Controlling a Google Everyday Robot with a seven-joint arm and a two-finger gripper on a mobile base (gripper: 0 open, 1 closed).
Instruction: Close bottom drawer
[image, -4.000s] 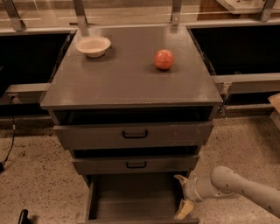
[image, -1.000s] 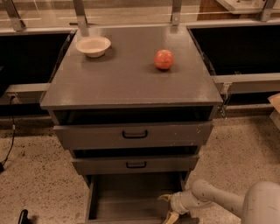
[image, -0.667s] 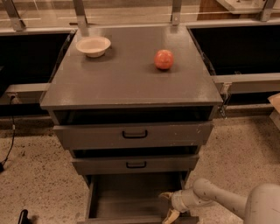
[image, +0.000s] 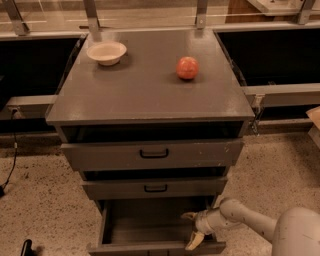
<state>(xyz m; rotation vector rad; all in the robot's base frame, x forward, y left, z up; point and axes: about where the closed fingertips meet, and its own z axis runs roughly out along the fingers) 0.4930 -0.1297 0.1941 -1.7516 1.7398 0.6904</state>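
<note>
The bottom drawer (image: 150, 227) of the grey-brown cabinet stands pulled out, its deep plain box empty. Its front panel runs along the frame's lower edge; the top of its handle just shows. My gripper (image: 191, 231) comes in from the lower right on a pale arm. It is open, with cream fingers (image: 194, 241) spread over the drawer's front right corner, one tip near the front panel.
The top drawer (image: 152, 153) and middle drawer (image: 155, 188) sit slightly ajar above it, each with a black handle. A cream bowl (image: 106, 52) and a red apple (image: 187, 68) rest on the cabinet top (image: 145, 95). A black cable lies on the speckled floor at left.
The gripper has moved left from beside the drawer's right side to over its front right corner. In the last second it barely shifted. The drawer has moved in slightly.
</note>
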